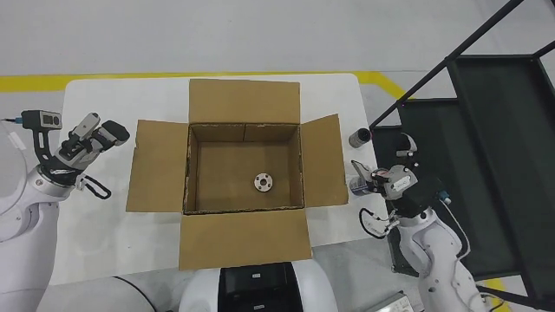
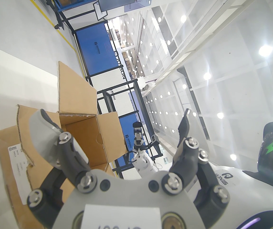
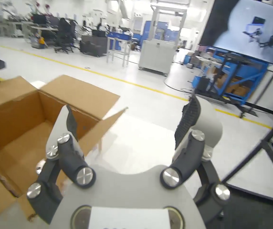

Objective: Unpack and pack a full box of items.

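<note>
Overhead, shows an open cardboard box (image 1: 244, 101) mid-table (image 1: 113, 225), all four flaps spread flat, with a small metal ring (image 1: 262, 180) lying on its floor slightly toward 4 o'clock of centre. Places the left gripper (image 1: 98, 130) at 9 o'clock of the box, jaws spread wide and holding nothing, and the right gripper (image 3: 129, 107) at 3 o'clock, likewise wide apart and empty. Adds a dark cylinder (image 1: 360, 138) standing at the table edge near 2 o'clock and a second cylinder (image 1: 357, 188) just beside the right gripper.

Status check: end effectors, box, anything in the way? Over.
Open, empty: left end effector beside the left flap, right end effector beside the right flap. Cardboard box open, one small round part on its floor. Opening unobstructed.
</note>
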Controlling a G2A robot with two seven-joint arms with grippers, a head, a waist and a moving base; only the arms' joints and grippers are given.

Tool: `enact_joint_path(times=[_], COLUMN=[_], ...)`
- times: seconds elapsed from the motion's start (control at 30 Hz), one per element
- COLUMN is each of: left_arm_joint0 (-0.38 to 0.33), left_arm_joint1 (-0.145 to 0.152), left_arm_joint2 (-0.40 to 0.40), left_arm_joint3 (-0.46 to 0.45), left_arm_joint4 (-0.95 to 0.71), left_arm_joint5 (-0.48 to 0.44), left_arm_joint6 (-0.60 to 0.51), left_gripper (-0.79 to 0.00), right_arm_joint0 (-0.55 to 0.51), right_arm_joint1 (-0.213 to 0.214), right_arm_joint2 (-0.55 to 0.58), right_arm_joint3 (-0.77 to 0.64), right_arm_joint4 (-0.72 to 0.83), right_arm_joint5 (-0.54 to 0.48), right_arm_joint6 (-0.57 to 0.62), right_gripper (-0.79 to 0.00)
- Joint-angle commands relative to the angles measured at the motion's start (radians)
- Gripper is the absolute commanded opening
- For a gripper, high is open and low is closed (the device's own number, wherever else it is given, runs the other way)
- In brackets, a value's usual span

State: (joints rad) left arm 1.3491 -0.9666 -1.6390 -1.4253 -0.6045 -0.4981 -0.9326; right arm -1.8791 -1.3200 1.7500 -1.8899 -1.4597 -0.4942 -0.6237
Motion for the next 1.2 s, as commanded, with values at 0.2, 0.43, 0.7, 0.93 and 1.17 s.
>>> enact_joint_path(times=[0.2,0.43,0.7,0.93,1.17], left_arm_joint0=[0.0,0.0,0.0,0.0,0.0], left_arm_joint1=[0.0,0.0,0.0,0.0,0.0], left_arm_joint2=[0.0,0.0,0.0,0.0,0.0], left_arm_joint3=[0.0,0.0,0.0,0.0,0.0], left_arm_joint4=[0.0,0.0,0.0,0.0,0.0], left_arm_joint5=[0.0,0.0,0.0,0.0,0.0], left_arm_joint6=[0.0,0.0,0.0,0.0,0.0], left_gripper=[0.0,0.0,0.0,0.0,0.0], right_arm_joint0=[0.0,0.0,0.014,0.064,0.231], right_arm_joint1=[0.0,0.0,0.011,0.033,0.055], right_arm_joint2=[0.004,0.004,0.007,0.049,-0.025], right_arm_joint3=[0.0,0.0,-0.034,-0.169,-0.229], right_arm_joint4=[-0.046,-0.046,-0.113,-0.074,0.065], right_arm_joint5=[0.037,0.037,-0.034,-0.225,-0.408], right_arm_joint6=[0.003,0.003,0.095,0.376,0.887], right_gripper=[0.0,0.0,0.0,0.0,0.0])
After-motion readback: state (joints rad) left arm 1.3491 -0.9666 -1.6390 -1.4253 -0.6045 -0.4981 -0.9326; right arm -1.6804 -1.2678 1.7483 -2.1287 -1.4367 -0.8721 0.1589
